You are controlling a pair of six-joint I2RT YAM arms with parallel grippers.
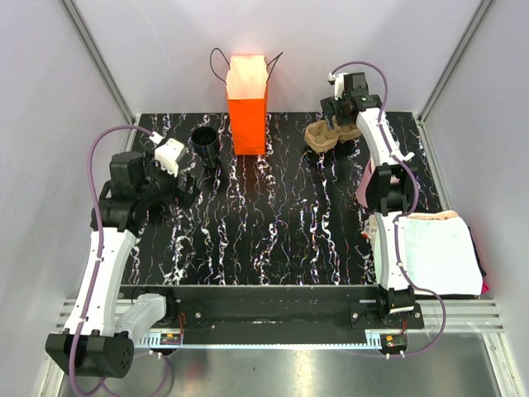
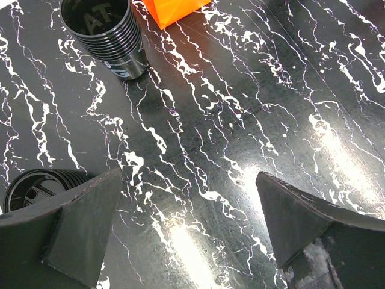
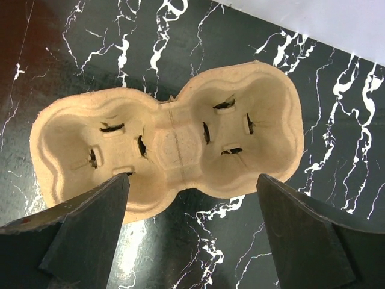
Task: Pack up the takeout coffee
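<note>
The right tool (image 3: 192,178) hangs spread wide over the brown pulp cup tray (image 3: 168,141); I think it should drop slowly and pinch the rim softly.

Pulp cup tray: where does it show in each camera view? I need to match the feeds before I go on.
Top external: the pulp tray lies at the far right of the table, to the right of the orange bag.
Left wrist: not in it.
Right wrist: the pulp tray fills the middle of the picture, lengthwise across it, both wells empty.
Shared landmark: the black white-veined tabletop, which shows in all three views.
</note>
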